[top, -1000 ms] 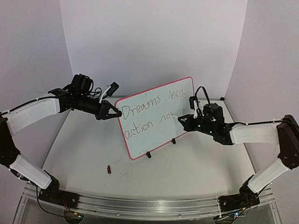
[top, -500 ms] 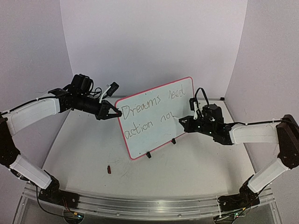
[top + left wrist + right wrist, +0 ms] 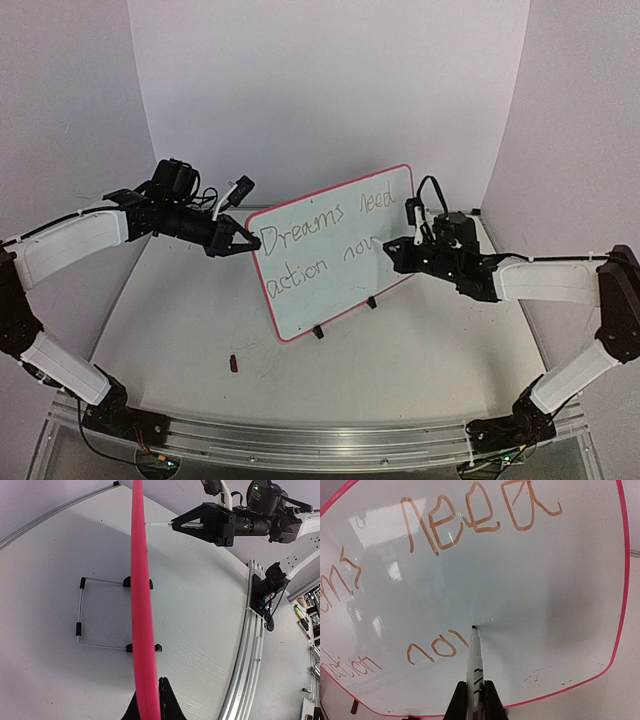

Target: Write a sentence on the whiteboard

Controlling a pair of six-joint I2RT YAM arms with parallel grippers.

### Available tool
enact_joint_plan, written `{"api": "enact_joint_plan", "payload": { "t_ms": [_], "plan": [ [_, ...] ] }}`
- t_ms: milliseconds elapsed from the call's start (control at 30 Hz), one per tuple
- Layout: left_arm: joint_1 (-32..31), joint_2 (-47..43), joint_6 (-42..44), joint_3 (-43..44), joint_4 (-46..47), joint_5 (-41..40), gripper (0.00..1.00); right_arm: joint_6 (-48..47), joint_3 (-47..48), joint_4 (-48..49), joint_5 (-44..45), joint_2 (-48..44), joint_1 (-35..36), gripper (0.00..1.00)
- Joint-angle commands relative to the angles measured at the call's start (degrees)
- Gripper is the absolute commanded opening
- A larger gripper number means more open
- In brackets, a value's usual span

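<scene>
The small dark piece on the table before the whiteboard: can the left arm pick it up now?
Probably not yet. The way to the small dark piece looks free, but the left gripper is shut on the left edge of the whiteboard, so it must let go first.

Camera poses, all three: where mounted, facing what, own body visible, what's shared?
Top external: high behind left arm and right arm, facing down over the table and whiteboard.
Left wrist: sights along the whiteboard's red edge, edge-on; left jaws shut on it; right arm beyond.
Right wrist: faces the whiteboard's front and the sentence; right jaws hold the marker.
Shared: whiteboard in all three.
</scene>
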Motion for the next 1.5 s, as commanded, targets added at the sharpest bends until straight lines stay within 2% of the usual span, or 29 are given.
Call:
{"api": "enact_joint_plan", "payload": {
  "t_ms": [0,633,1467],
  "plan": [
    [-1.88,2.76,3.15,-1.54,-7.69,-1.46,0.0,-0.84,2.04,1.17,1.46,-1.02,-0.14,0.0],
    [-1.94,2.84,3.16,-1.6,-7.69,-1.41,0.0,0.46,-2.29,1.69,3.16,1.32,-0.11,0.0],
    [-1.91,2.92,3.09,-1.52,-7.61,-1.08,0.0,-0.52,2.11,-0.4,5.56,0.89,-0.14,0.0]
  ]
}}
